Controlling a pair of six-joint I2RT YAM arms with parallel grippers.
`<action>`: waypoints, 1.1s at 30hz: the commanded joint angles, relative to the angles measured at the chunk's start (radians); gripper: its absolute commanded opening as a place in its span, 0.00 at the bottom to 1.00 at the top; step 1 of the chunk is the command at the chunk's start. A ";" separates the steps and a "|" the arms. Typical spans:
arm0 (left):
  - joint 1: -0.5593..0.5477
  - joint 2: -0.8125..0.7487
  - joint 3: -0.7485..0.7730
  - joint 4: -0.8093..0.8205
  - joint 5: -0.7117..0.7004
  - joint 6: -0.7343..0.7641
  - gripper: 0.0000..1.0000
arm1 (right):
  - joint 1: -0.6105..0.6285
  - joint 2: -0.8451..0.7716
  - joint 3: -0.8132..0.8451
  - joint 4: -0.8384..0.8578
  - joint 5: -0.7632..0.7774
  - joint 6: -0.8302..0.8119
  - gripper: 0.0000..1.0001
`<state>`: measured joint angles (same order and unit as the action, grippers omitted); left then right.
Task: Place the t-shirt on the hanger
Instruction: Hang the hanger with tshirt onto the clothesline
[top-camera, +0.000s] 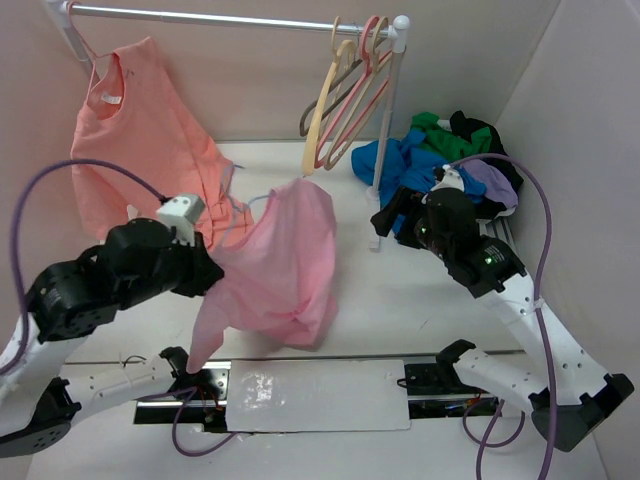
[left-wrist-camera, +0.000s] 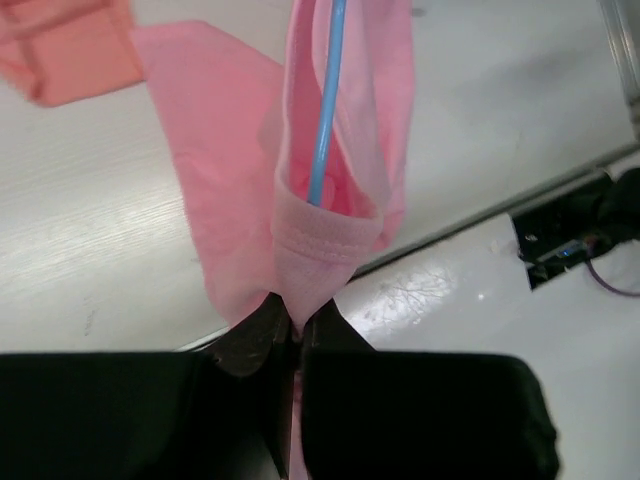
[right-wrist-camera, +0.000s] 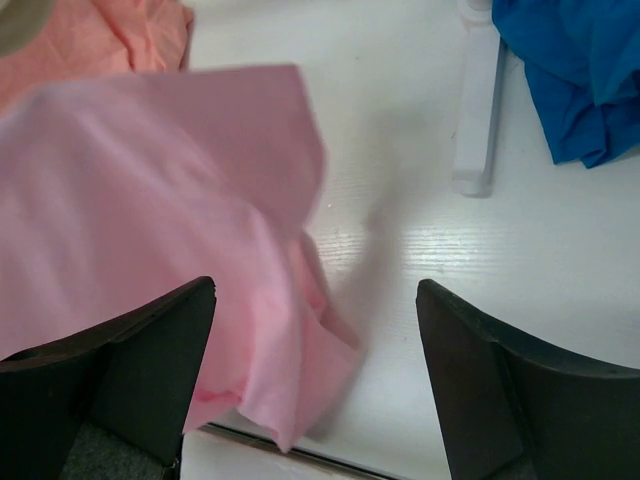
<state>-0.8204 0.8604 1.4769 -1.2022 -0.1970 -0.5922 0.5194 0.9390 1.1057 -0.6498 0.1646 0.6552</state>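
T-shirt (top-camera: 285, 260), pink: lifted over the table (top-camera: 400, 290), hanger (left-wrist-camera: 325, 110) wire inside its fabric. My left gripper (left-wrist-camera: 292, 335): clamped on a shirt edge. My right gripper (right-wrist-camera: 315, 300): wide apart, empty. Step, I judge: carrying the shirt on its hanger to the rail. Next: hang the hanger on the rail.

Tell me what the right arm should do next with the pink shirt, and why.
Probably keep the open right gripper still and clear of the t-shirt while the left hangs it up. The left gripper is shut on one fold with the hanger inside, while the rest droops bunched on its way to the rail.
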 joint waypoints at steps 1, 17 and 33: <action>0.004 0.052 0.203 -0.165 -0.281 -0.145 0.00 | -0.005 0.001 0.005 -0.008 0.009 -0.022 0.88; 0.539 0.554 0.855 0.055 -0.208 0.298 0.00 | -0.005 -0.017 0.065 -0.045 -0.011 -0.031 0.91; 0.969 0.753 0.895 0.388 0.441 0.345 0.00 | -0.015 0.050 0.097 0.003 -0.094 -0.031 0.92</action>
<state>0.1402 1.5978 2.3192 -0.9749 0.1116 -0.2661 0.5098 0.9623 1.1721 -0.6754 0.1070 0.6373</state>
